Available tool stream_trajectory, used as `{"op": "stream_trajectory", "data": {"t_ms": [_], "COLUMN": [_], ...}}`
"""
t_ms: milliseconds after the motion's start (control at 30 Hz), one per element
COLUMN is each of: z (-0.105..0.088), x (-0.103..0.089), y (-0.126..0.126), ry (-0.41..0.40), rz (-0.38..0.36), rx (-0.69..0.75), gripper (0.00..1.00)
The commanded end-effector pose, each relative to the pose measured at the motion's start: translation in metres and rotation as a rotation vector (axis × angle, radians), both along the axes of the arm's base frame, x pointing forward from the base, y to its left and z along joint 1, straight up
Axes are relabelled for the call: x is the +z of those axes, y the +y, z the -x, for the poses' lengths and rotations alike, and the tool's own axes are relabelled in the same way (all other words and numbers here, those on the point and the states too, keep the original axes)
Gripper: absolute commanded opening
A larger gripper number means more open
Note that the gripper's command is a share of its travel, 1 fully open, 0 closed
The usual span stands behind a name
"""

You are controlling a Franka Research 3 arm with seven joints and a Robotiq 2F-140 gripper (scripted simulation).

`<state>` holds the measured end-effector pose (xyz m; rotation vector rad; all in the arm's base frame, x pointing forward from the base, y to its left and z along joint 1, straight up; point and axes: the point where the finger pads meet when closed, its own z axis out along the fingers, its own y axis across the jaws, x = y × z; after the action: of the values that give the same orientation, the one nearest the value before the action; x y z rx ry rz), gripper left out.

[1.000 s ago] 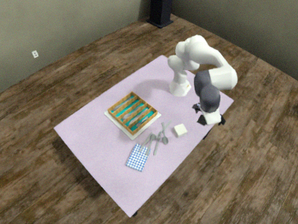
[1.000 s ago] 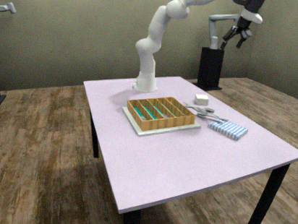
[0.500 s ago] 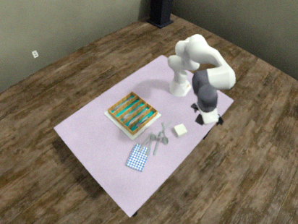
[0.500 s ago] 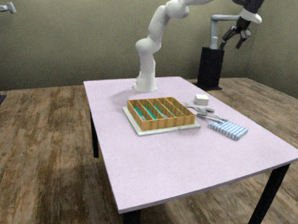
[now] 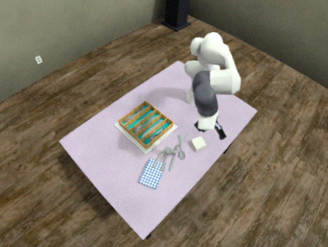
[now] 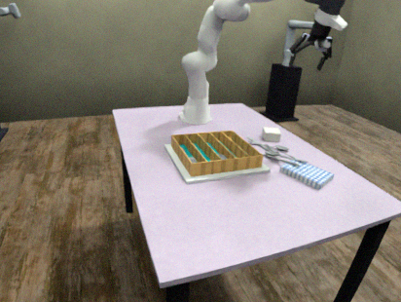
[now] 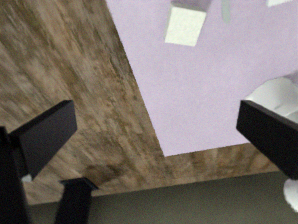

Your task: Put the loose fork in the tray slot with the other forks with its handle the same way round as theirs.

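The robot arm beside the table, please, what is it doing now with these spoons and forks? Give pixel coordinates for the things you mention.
The robot arm [image 5: 227, 81] [image 6: 208, 36] is holding nothing at this moment. Its end effector [image 5: 211, 128] [image 7: 156, 114] is open, up above the table edge. The loose cutlery [image 5: 172, 153] [image 6: 277, 155] lies in a jumble between the wooden tray [image 5: 159, 137] [image 6: 219, 167] and the white block [image 5: 198, 143] [image 6: 272, 134] [image 7: 185, 26], so the loose fork does not seem to be put away.

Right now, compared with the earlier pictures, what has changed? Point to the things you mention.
The open claw [image 5: 211, 128] [image 6: 308, 57] [image 7: 156, 114] has shifted left in the top view, toward the tray's side [image 5: 133, 137] [image 6: 219, 167]. Nothing was grasped or released. Tray, cutlery [image 5: 181, 154] [image 6: 284, 158] and cloth [image 5: 152, 174] [image 6: 308, 175] stayed put.
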<state>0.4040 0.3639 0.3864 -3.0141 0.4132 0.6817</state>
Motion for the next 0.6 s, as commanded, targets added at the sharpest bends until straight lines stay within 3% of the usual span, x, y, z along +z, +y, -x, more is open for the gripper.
{"op": "stream_trajectory", "data": {"t_ms": [0,567], "z": [-0.011,-0.039], "x": [-0.001,-0.008], "y": [-0.008,-0.065], "ry": [-0.016,-0.029], "rz": [0.047,0.138], "rx": [-0.16,-0.49], "gripper": [1.0,1.0]}}
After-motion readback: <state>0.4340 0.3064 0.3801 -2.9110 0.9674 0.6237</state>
